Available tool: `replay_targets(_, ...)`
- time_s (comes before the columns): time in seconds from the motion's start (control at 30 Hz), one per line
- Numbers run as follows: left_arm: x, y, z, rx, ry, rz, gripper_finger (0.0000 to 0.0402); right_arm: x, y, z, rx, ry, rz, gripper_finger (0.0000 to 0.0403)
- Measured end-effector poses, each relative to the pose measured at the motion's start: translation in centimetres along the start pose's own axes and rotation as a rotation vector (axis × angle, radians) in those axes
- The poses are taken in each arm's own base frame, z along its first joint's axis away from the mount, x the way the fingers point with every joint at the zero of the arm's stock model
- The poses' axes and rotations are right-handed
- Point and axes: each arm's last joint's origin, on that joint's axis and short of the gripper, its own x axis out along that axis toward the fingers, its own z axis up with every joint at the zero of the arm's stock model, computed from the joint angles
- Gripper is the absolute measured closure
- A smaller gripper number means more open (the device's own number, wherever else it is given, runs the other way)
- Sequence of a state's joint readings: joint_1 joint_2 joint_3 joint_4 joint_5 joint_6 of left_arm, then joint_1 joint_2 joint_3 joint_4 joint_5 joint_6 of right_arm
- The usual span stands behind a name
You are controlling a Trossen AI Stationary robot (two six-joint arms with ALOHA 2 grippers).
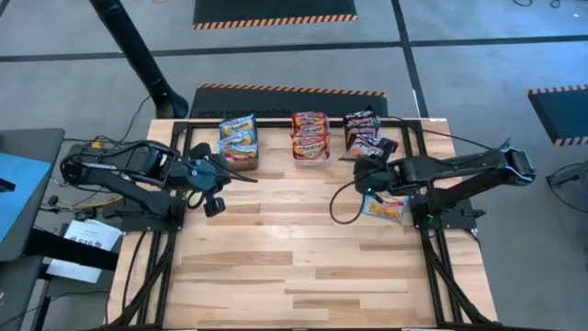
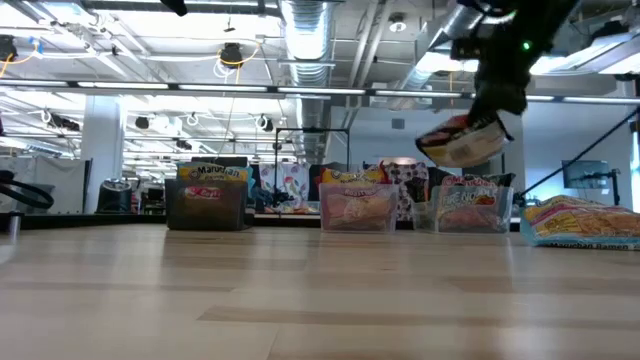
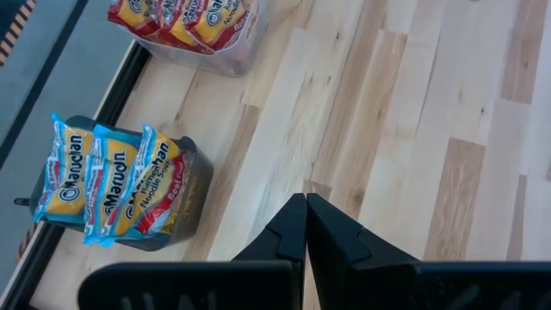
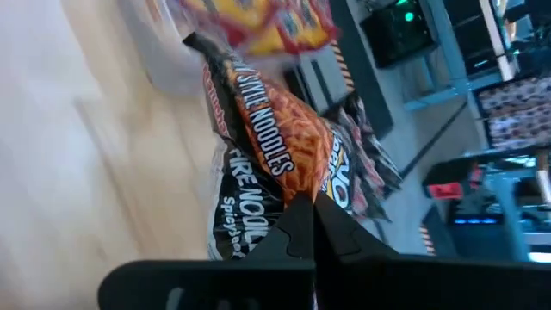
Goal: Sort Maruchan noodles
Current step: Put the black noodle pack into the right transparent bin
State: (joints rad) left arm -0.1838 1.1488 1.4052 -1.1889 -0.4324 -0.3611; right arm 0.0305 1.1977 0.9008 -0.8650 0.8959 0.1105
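Three bins stand along the table's far edge. A dark bin (image 1: pixel 238 142) holds light blue/yellow Maruchan packets (image 3: pixel 112 176). A clear bin (image 1: pixel 310 136) holds red/orange packets (image 3: pixel 185 21), and the right-hand bin (image 1: pixel 367 136) holds black/red ones. My right gripper (image 4: pixel 303 207) hovers just near of that right-hand bin and is shut on a black/red packet (image 2: pixel 460 140). One blue/yellow packet (image 1: pixel 386 208) lies flat on the table under the right arm. My left gripper (image 3: pixel 306 211) is shut and holds nothing. It hangs over bare wood near the dark bin. My right gripper pinches the black/red packet by one edge (image 4: pixel 297 188) between its two fingers, which slant down toward the table's far side. The packet hangs tilted below the fingers, clear of the table and higher than the tops of the bins (image 2: pixel 470 205).
A black frame rail (image 1: pixel 276 121) runs behind the bins along the far edge, and more rails run down both sides. The middle and near part of the wooden table (image 1: pixel 294 267) is bare. Cables loop beside the right arm (image 1: pixel 344 207).
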Motion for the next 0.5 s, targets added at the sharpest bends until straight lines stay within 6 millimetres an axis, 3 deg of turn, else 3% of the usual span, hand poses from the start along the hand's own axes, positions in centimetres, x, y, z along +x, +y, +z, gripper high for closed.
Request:
replay_targets(0.27,0.2,0.5,0.3,-0.033,-0.012,0.019,0.0401,2.8,-1.4,-2.5,-0.205,-0.010,-0.013,0.0399)
replay_targets(0.5,0.4,0.9,0.6,-0.063,-0.027,0.032,0.0401,4.6,-2.6,-3.4,-0.284,0.019,0.034,0.0399)
